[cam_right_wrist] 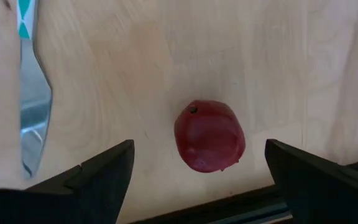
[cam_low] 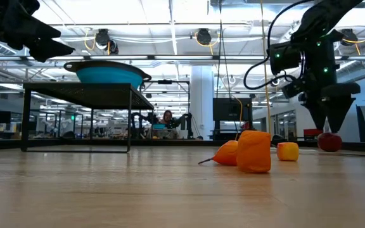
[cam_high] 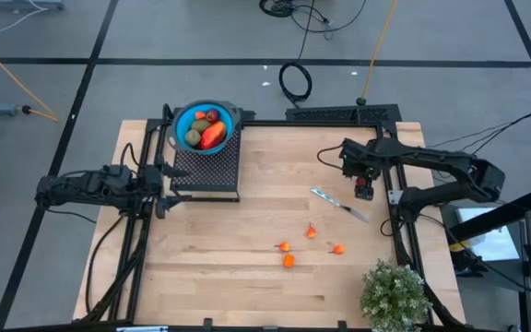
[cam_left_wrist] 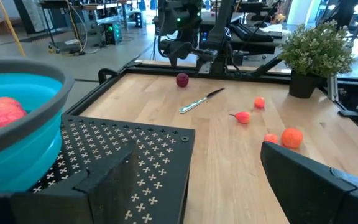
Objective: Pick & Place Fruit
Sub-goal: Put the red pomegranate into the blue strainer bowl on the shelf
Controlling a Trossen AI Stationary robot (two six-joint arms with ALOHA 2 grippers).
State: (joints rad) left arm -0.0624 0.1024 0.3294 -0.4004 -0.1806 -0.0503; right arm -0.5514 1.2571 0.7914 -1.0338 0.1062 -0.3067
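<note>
Surface: pale wooden table (cam_high: 247, 277), grey floor around it, open workshop beyond.
Dark red fruit (cam_right_wrist: 209, 136): lying on the wood near the table's right edge, directly under the right gripper, touching neither finger.
Right gripper (cam_right_wrist: 197, 171): pointed down over the dark red fruit, fingers spread wide to either side, holding nothing.
Knife (cam_high: 339, 205): flat on the table just beside that fruit.
Small orange fruits (cam_high: 289, 261): four scattered around mid-table, apart from each other.
Blue bowl (cam_high: 184, 119): on a black perforated stand (cam_high: 206, 168) at the table's back left, holding a red-orange piece (cam_high: 213, 136), a brownish-green oval (cam_high: 193, 137) and others.
Left gripper (cam_high: 162, 192): beside the stand, fingers apart, empty.
Potted plant (cam_high: 394, 293): front right corner.
</note>
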